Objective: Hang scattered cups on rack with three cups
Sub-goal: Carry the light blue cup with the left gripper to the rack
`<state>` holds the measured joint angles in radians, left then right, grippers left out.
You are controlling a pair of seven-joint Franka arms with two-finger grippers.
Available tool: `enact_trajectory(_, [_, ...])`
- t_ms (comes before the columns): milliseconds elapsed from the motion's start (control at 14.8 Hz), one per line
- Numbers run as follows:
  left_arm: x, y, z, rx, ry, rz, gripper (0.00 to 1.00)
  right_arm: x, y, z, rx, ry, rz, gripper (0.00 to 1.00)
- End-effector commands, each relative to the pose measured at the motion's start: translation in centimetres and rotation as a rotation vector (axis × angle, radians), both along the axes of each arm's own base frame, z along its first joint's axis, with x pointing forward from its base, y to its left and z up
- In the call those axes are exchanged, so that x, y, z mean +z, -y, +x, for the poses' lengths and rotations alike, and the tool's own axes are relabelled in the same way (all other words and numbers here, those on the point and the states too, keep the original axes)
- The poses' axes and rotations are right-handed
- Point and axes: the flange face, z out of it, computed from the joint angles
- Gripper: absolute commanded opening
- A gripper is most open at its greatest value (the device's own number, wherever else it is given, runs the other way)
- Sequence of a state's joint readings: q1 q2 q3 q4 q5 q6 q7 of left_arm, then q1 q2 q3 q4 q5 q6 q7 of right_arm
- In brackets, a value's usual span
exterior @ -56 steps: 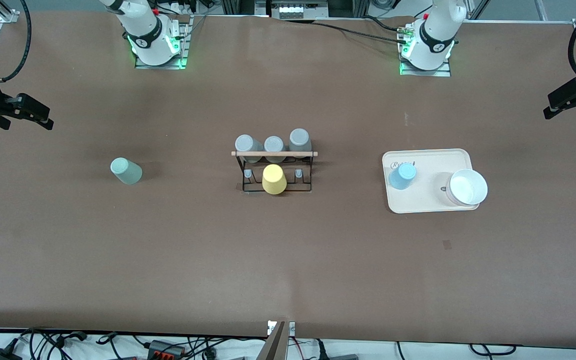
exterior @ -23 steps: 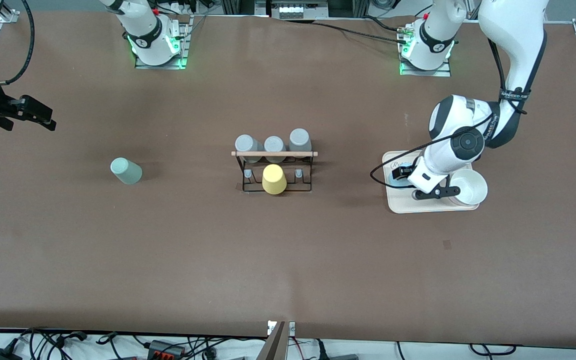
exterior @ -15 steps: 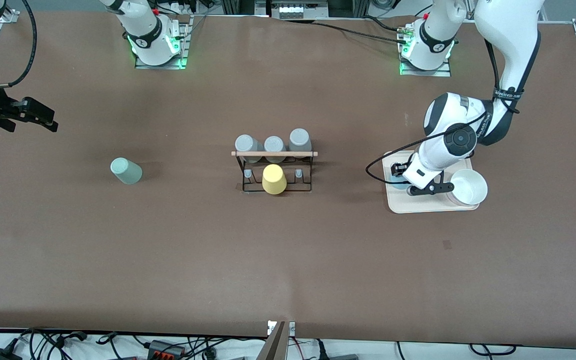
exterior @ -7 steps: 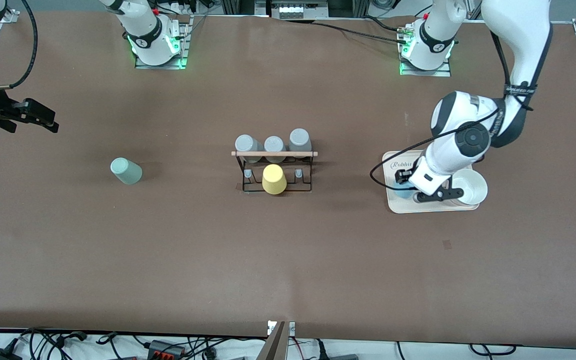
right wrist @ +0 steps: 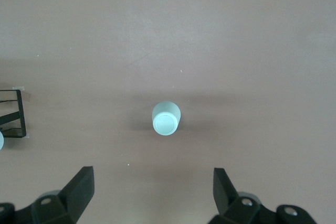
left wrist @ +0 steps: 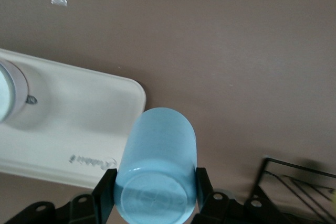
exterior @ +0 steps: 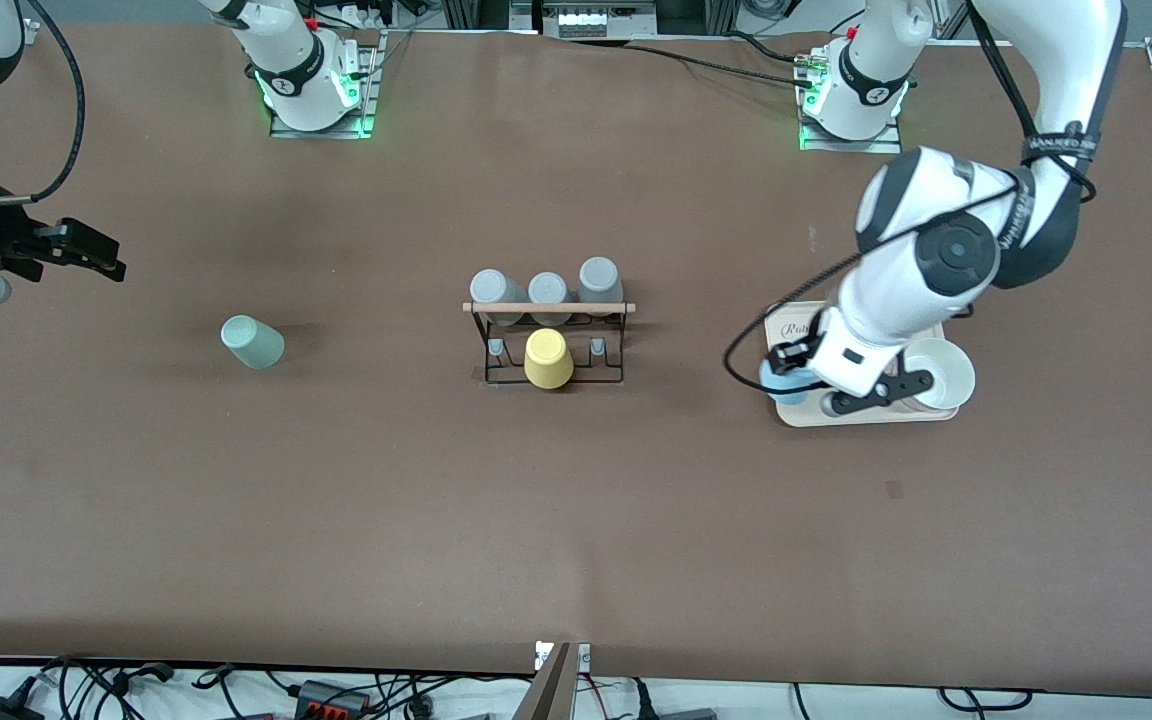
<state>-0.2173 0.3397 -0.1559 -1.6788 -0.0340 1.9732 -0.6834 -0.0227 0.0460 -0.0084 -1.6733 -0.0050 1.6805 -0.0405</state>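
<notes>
Brown table (exterior: 576, 520) under rack (exterior: 548, 340), cream tray (exterior: 866, 415)

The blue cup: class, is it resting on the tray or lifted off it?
Lifted. The blue cup is clamped in the left gripper, hanging over the tray's edge.

Left end effector (left wrist: 152, 192) clamped (loaded); right end effector (right wrist: 152, 190) spread wide.

yellow cup (exterior: 548, 358) upside down w/ three grey cups (exterior: 545, 288) in a row farther back. cream tray (exterior: 871, 414) twd left arm's end, white bowl (exterior: 944, 372) on it.
</notes>
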Motion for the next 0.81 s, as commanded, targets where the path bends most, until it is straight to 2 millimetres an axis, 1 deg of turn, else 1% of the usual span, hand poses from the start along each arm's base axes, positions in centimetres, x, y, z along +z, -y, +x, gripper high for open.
enact_trajectory(0, [2.8, 5.1, 1.9, 0.075, -0.028, -0.010, 0.41, -0.2, -0.2, 0.7, -0.001, -0.007, 0.008, 1.00])
enact_trajectory(67, [3.4, 6.9, 1.9, 0.104, -0.033, -0.011, 0.41, -0.2, -0.2, 0.7, -0.003, -0.007, 0.008, 1.00])
enact_trajectory(135, [3.5, 8.9, 1.6, 0.133, -0.039, -0.011, 0.41, -0.3, -0.1, 0.8, -0.005, -0.008, 0.011, 1.00])
enact_trajectory(202, [3.7, 11.1, 1.3, 0.150, -0.032, -0.016, 0.41, -1.7, 0.0, 1.3, -0.007, -0.033, 0.012, 1.00])
enact_trajectory(270, [3.6, 12.9, 1.0, 0.171, -0.030, -0.020, 0.41, -2.5, 0.1, 1.6, -0.008, -0.044, 0.011, 1.00])
enact_trajectory(404, [3.2, 16.7, 0.4, 0.200, -0.022, -0.030, 0.41, -2.5, 0.3, 1.7, -0.011, -0.042, 0.011, 1.00])
enact_trajectory(539, [3.1, 20.0, -0.3, 0.215, -0.015, -0.044, 0.41, -2.6, 0.2, 1.7, -0.010, -0.045, 0.011, 1.00])
enact_trajectory(742, [1.8, 22.8, -1.6, 0.213, -0.023, -0.040, 0.41, -2.6, 0.2, 1.7, -0.010, -0.044, 0.011, 1.00])
